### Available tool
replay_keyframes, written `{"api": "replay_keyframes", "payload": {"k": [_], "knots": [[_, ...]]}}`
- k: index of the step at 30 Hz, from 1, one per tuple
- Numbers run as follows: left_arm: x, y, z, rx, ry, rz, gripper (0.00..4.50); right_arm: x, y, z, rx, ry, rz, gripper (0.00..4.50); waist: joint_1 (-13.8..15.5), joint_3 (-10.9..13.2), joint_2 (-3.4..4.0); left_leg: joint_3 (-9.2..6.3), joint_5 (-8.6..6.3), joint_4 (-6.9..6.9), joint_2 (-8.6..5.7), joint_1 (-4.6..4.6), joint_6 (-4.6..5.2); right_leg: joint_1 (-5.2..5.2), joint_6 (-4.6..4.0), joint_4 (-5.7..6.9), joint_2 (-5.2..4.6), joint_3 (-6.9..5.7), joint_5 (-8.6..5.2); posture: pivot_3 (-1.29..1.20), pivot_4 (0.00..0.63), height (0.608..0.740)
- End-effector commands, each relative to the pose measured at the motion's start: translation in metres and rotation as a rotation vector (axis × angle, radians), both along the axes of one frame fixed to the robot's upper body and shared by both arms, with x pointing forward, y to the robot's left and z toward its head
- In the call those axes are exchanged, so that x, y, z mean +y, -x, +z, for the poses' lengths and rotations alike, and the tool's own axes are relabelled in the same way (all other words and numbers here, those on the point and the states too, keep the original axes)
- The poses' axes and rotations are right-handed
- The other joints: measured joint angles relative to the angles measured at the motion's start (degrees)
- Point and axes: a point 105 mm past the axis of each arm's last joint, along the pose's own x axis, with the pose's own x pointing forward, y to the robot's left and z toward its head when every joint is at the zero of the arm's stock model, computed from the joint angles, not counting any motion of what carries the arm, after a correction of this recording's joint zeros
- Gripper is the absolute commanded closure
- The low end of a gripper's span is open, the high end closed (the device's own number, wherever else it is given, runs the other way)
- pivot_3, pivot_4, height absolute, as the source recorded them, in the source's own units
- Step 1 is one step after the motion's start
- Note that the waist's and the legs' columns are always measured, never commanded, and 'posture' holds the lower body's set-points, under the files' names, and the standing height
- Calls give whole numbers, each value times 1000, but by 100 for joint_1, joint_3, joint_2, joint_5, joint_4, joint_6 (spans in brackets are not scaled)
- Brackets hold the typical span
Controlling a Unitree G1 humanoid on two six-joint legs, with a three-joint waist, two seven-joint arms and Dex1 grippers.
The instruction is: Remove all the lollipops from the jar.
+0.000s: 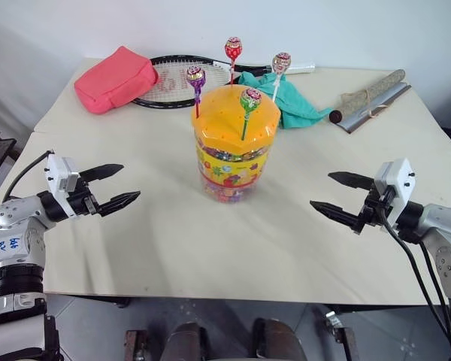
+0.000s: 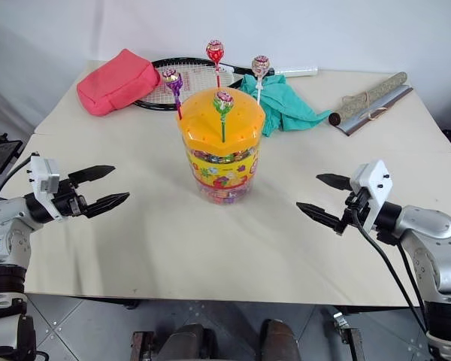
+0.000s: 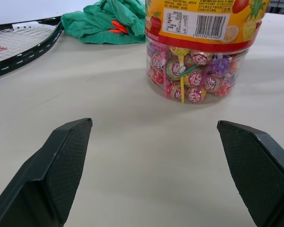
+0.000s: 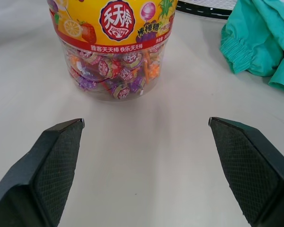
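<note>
The jar (image 1: 234, 147) stands mid-desk (image 1: 173, 248), four lollipops (image 1: 249, 101) upright in its lid. Left gripper (image 1: 113, 186) and right gripper (image 1: 342, 198) flank it, jaws wide, empty. One stick should be pinched low and drawn straight up.

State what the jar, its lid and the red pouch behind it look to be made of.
Jar: clear, glossy plastic by the look; the wrapped sweets show through its wall under a printed label. Orange lid: smooth, slightly translucent plastic, dotted with small holes. Red pouch: soft matte fabric, probably padded; it looks puffy with rounded edges.
</note>
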Motion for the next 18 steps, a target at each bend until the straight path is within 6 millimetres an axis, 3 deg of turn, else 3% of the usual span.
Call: {"api": "replay_keyframes", "payload": {"k": [1,8,14,18], "knots": [[4,1,17,-54,-2,17,0,-5,-2,13,-59,2,-9,81,-3,0,0,0,0,0,0,0,0,0,0,0,0,0,0,0,150,740],[3,2,24,59,-24,52,0,-1,0,18,-73,-6,6,81,-7,4,-5,-1,0,1,1,-1,0,-2,0,4,0,1,0,0,150,740],[-10,6,63,-8,20,-28,0,10,14,38,-102,-31,85,81,6,7,-4,-7,0,3,3,-1,0,-2,0,4,0,3,0,0,150,740],[-53,-1,103,-130,-5,-205,0,19,40,66,-117,-70,217,81,137,27,-10,-5,0,17,0,-11,0,-2,0,3,0,1,0,0,150,740]]}}
